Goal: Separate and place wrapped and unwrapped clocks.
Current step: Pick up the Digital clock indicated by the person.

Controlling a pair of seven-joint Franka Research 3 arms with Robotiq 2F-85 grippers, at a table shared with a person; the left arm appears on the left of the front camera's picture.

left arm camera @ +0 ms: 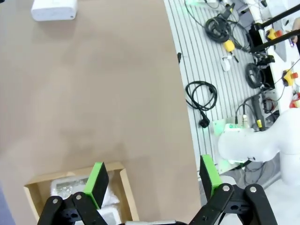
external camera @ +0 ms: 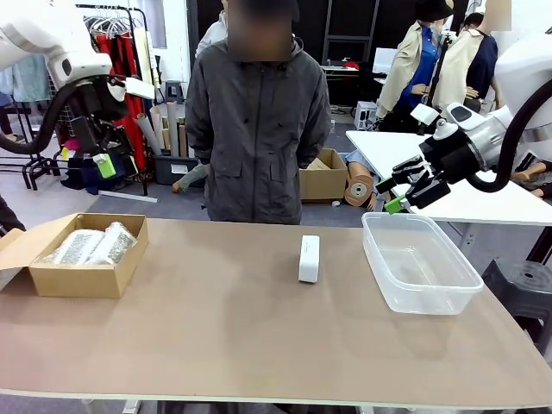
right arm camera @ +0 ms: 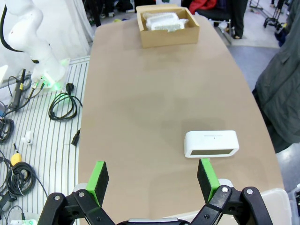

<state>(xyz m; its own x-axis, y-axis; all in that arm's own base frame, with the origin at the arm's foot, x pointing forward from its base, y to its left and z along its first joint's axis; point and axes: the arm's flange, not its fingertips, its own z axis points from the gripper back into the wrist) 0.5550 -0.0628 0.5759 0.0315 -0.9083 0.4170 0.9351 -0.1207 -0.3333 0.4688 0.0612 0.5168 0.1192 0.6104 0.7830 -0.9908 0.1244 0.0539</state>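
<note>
Two wrapped clocks, lumpy bubble-wrap bundles, lie side by side in the brown cardboard box at the table's left. The unwrapped clock, a smooth white block, stands alone mid-table. High above the box hangs my left gripper, open and holding nothing; its wrist view looks past the green pads at the bundles and the far white block. My right gripper hovers open over the tub's far edge. Its wrist view has the white block ahead and the bundles far off.
A clear plastic tub with nothing in it stands at the table's right. A person in a grey jacket stands at the far edge, hands out of sight. Cables lie on the ribbed metal platform beside the table.
</note>
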